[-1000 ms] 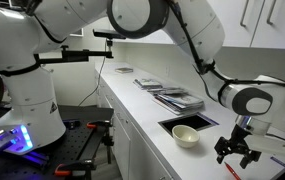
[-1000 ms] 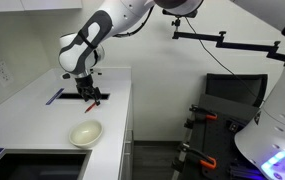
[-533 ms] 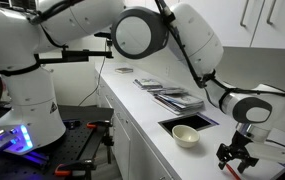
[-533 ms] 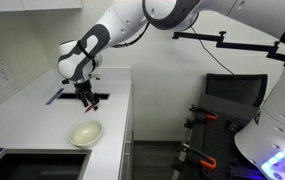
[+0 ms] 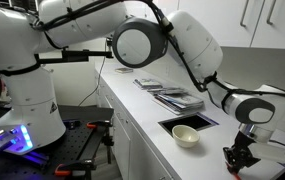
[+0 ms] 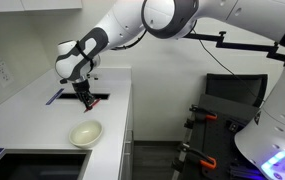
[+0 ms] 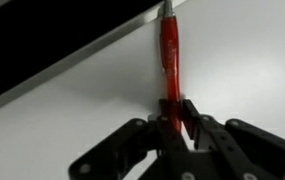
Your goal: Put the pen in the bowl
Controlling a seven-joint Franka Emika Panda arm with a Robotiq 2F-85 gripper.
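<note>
On the white counter [image 6: 27, 118], your arm [image 6: 132, 25] reaches down well beyond the cream bowl [image 6: 85, 132], on the side of the bowl away from the dark recess at the counter's near end. Your gripper [image 7: 177, 125] sits low at the counter surface there, apart from the bowl. Its jaws are clenched around the lower end of the red pen [image 7: 170, 60], which lies flat on the counter.
</note>
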